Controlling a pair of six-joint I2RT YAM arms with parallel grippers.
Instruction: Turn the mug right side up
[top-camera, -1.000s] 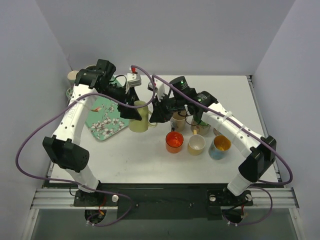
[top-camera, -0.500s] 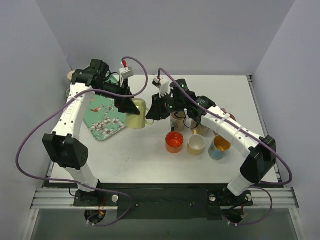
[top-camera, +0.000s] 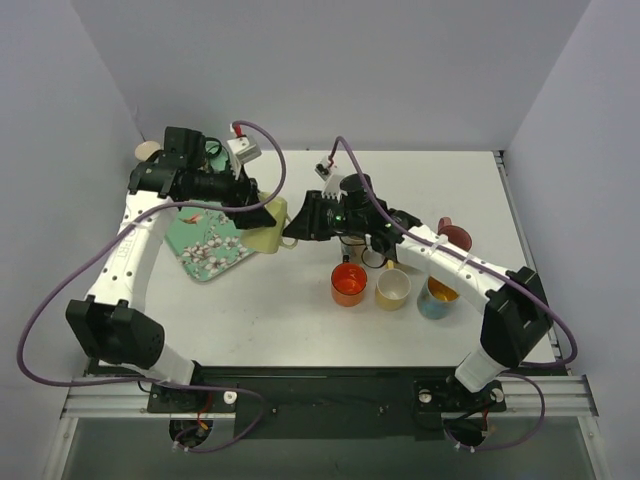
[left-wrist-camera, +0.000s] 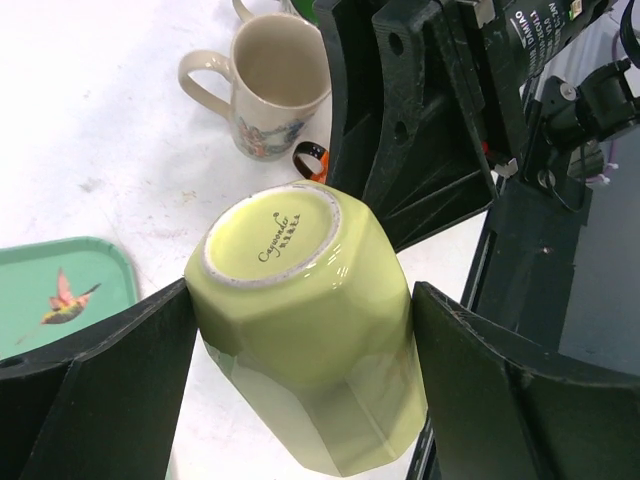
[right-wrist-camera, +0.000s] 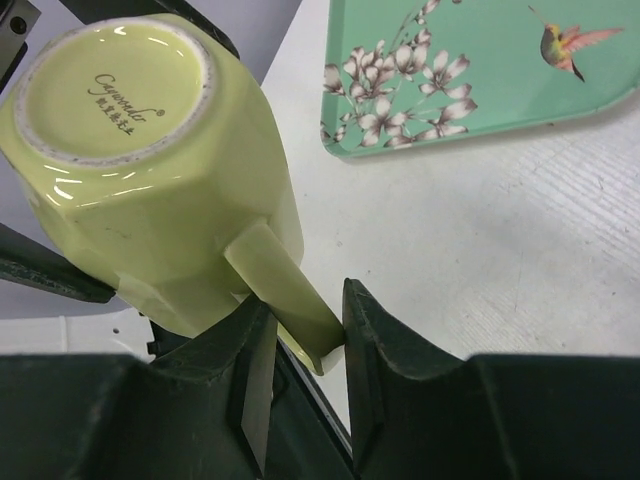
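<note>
The pale yellow-green mug (top-camera: 266, 229) hangs in the air above the table between both grippers, tilted, its base turned toward both wrist cameras. My left gripper (top-camera: 258, 218) is shut on the mug's body (left-wrist-camera: 310, 330), one finger on each side. My right gripper (top-camera: 291, 232) is shut on the mug's handle (right-wrist-camera: 285, 290), which sits between its two fingers. The mug's base (right-wrist-camera: 110, 95) with its printed mark faces the right wrist camera. The mug's opening is hidden.
A teal floral tray (top-camera: 205, 240) lies left of the mug. An orange mug (top-camera: 349, 285), a cream mug (top-camera: 393, 288) and a blue mug (top-camera: 437, 295) stand in a row at the front right. A dark red mug (top-camera: 455, 238) and a floral mug (left-wrist-camera: 275, 80) stand behind them.
Both arms have carried the mug a little to the left and back. The mug has tipped further over. Both grips have held.
</note>
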